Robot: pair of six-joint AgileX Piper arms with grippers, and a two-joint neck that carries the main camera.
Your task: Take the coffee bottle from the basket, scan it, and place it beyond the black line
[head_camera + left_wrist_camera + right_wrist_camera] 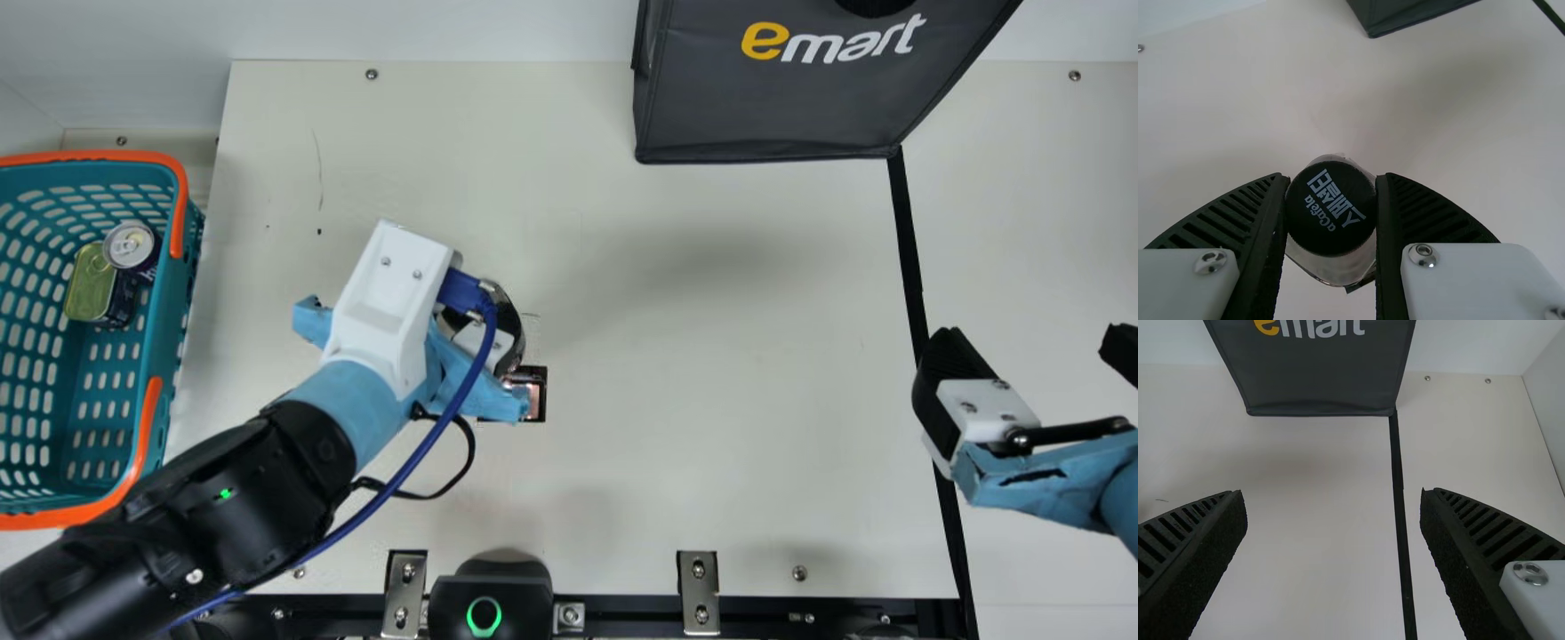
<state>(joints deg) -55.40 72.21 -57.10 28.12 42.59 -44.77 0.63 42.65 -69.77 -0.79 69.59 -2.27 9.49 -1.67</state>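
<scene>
"Which step was in hand?"

"Scanning, I judged. At the near middle a black-framed window (538, 391) lay in the table (667, 498); the left gripper (1331, 177) had the coffee bottle (1331, 270) over or just beside it."

"And its fingers?"

"Drawn in to the width of the cap (1331, 227), one on either side."

"How did the bottle point?"

"At a slant, cap up, long axis running down toward the table."

"Next?"

"A clean read, then a carry right, across the black line (905, 240). There the right gripper (1331, 492) stood wide apart, empty; a dark bag (756, 107) stood at the far side."
</scene>
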